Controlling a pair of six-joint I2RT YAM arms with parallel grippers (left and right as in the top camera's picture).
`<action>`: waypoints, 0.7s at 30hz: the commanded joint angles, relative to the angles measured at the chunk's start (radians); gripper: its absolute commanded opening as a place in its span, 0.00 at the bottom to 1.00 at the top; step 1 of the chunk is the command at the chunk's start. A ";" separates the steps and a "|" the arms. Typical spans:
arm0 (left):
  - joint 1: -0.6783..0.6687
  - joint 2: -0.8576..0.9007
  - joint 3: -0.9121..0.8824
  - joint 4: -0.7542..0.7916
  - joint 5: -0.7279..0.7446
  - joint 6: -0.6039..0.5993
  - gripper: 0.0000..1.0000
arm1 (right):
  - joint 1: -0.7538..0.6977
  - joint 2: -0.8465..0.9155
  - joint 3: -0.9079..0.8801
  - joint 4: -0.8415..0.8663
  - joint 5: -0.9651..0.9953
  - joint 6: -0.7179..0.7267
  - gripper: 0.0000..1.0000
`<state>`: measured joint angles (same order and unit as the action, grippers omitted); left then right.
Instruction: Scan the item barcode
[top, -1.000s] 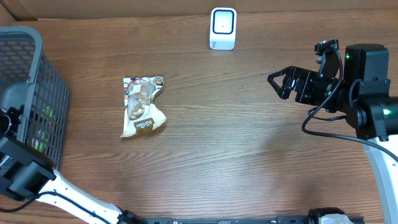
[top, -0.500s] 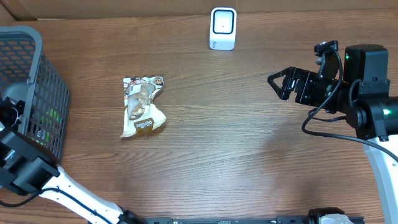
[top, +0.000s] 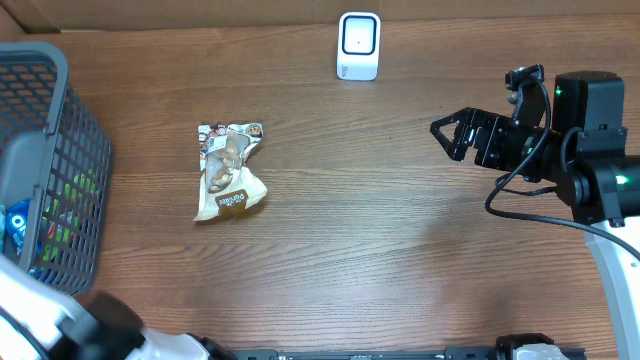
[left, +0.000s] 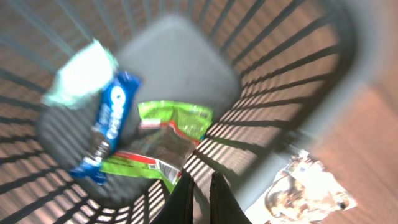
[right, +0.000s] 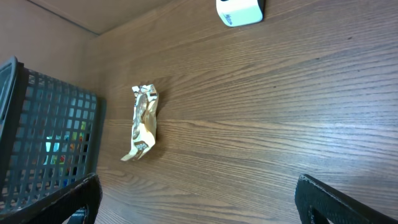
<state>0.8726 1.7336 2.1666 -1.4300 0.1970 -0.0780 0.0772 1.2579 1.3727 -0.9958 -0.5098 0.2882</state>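
A crumpled snack bag (top: 230, 172) lies on the wooden table left of centre, also in the right wrist view (right: 143, 121) and blurred in the left wrist view (left: 308, 186). The white barcode scanner (top: 359, 45) stands at the table's far edge. My left gripper (left: 201, 177) hovers over the grey basket (left: 280, 68), shut with nothing between its fingers. Under it lie a blue cookie pack (left: 109, 124), a green packet (left: 171, 118) and a pale packet (left: 81, 74). My right gripper (top: 443, 138) hangs open over the right side, far from the bag.
The wire basket (top: 70, 180) fills the table's left edge. A blurred white part of the left arm (top: 70, 325) shows at the front left corner. Bare wood (right: 249, 124) lies between the bag, the scanner (right: 239, 11) and the right gripper (right: 198, 183).
The left arm has pulled away from the basket's front edge toward the near left corner, uncovering the packets inside. The right arm, the bag and the scanner have not moved.
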 joint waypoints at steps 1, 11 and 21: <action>0.004 -0.049 0.001 -0.018 -0.050 0.003 0.14 | -0.006 -0.003 0.026 0.004 -0.008 0.000 1.00; 0.004 0.103 -0.111 -0.024 -0.050 -0.016 1.00 | -0.006 -0.003 0.026 0.005 -0.008 0.000 1.00; 0.004 0.312 -0.286 0.056 -0.048 -0.051 1.00 | -0.006 -0.003 0.026 -0.003 -0.008 -0.003 1.00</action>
<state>0.8841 2.0121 1.9324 -1.3911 0.1455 -0.1120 0.0772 1.2579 1.3727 -0.9974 -0.5098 0.2882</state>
